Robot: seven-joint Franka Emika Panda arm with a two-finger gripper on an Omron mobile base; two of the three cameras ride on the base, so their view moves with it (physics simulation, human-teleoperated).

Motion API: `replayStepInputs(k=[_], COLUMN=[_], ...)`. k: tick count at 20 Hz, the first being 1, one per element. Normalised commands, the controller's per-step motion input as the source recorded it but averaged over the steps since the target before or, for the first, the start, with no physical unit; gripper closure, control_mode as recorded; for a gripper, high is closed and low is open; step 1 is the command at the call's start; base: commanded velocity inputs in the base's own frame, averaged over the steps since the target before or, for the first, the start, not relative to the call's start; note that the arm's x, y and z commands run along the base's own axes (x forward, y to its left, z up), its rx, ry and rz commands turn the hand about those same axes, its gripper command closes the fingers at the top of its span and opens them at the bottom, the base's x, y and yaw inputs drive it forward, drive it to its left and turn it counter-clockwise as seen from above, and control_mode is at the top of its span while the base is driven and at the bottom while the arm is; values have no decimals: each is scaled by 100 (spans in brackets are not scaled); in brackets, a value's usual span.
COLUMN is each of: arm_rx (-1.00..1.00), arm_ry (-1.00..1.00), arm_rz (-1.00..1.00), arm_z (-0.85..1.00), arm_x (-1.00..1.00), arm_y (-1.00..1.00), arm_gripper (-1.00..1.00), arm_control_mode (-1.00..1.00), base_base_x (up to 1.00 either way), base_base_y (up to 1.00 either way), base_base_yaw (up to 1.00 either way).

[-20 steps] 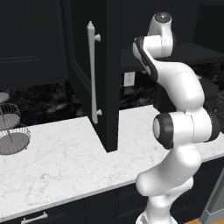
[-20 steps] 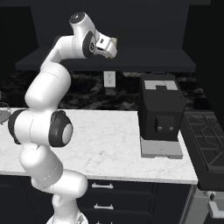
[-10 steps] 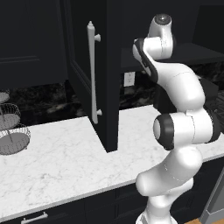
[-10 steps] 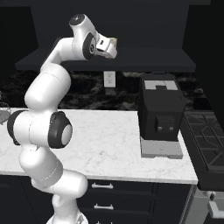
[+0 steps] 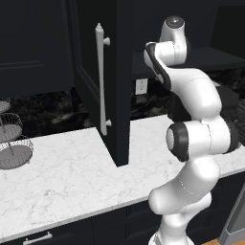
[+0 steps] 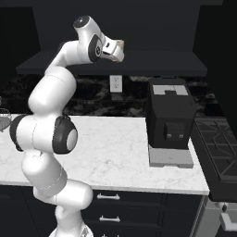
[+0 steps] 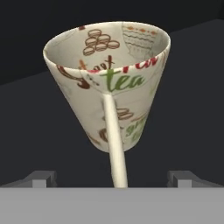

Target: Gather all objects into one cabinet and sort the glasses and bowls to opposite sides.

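Observation:
The cream-tan mug [image 7: 109, 83] with tea prints stands upright on the dark shelf inside the cabinet [image 6: 152, 67], very close in the hand view. My gripper [image 7: 113, 178] is open, one fingertip low on each side of the mug's narrow base, and neither touches it. From the right base view the gripper [image 6: 116, 49] is raised at the cabinet's shelf, with a sliver of the mug [image 6: 121, 44] showing past it. The bowl is out of view.
A tall black cabinet door with a long white bar handle [image 5: 101, 81] juts out over the marble counter [image 5: 62, 177], just left of the arm. A black coffee machine [image 6: 170, 115] sits on the counter to the right, beside a stove [image 6: 217, 139]. A wire basket stand [image 5: 12, 143] is far left.

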Motion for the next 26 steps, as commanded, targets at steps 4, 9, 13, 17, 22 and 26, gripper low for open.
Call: replayStepInputs(k=[4,9,13,17,22,26], arm_rx=[0,0,0,0,0,0], arm_ry=[0,0,0,0,0,0], arm_rz=[-6,-5,0,0,0,-2], arm_z=[0,0,0,0,0,0], arm_x=[18,14,17,26,18,3], arm_y=[0,0,11,20,12,0], arm_gripper=[-100,-100,-100,100,100,100], arm_control_mode=[-100,-100,-100,-100,-100,-100], base_base_x=[0,0,0,0,0,0], base_base_y=[0,0,0,0,0,0], base_base_yaw=[0,0,0,0,0,0])
